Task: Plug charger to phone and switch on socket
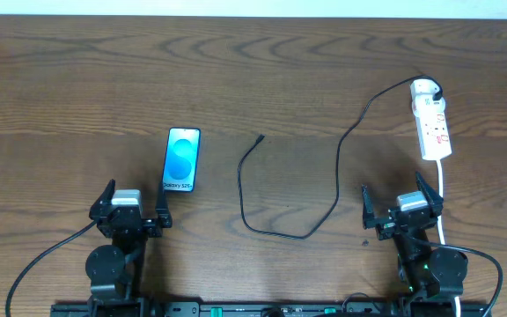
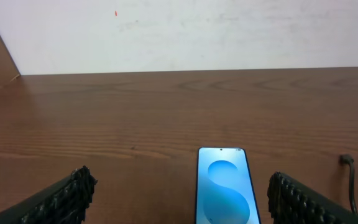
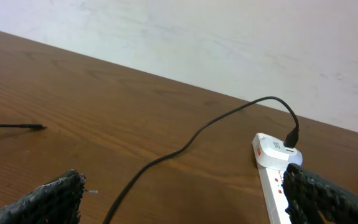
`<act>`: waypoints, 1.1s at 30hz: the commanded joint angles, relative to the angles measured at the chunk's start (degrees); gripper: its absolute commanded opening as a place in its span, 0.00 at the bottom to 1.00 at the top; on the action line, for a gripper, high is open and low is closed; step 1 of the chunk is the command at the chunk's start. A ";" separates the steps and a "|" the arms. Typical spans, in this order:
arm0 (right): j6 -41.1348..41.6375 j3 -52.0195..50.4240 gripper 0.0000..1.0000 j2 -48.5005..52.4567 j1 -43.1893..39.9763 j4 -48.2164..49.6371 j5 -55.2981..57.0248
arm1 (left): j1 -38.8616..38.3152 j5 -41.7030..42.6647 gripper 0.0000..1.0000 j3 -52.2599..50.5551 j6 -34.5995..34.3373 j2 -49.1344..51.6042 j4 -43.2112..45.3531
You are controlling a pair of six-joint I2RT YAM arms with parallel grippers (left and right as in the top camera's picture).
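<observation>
The phone point(image 1: 181, 159) lies flat on the wooden table, screen up and lit blue, just ahead of my left gripper point(image 1: 132, 211). That gripper is open and empty; in the left wrist view the phone point(image 2: 225, 185) sits between its fingers point(image 2: 66, 198), nearer the right one. The charger point(image 1: 340, 158) is a thin black cable; its free tip point(image 1: 260, 136) lies loose right of the phone, its plug point(image 1: 436, 90) sits in the socket point(image 1: 432, 119), a white strip at the far right. My right gripper point(image 1: 401, 211) stands open, short of the socket point(image 3: 277, 180).
A white cord point(image 1: 444, 198) runs from the socket toward the right arm's base. The charger cable loops across the table's middle point(image 1: 280, 231). A pale wall point(image 2: 179, 31) stands behind the table's far edge.
</observation>
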 commanded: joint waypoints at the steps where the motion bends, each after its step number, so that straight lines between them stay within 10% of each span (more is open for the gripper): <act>1: 0.72 -0.20 0.99 -0.35 0.37 -0.09 -0.35 | -0.28 0.09 0.91 -1.09 0.79 -0.28 -1.46; 33: -2.32 -0.20 0.99 -0.35 0.37 -0.07 0.04 | -0.26 0.09 0.91 -1.09 0.79 -0.24 -1.42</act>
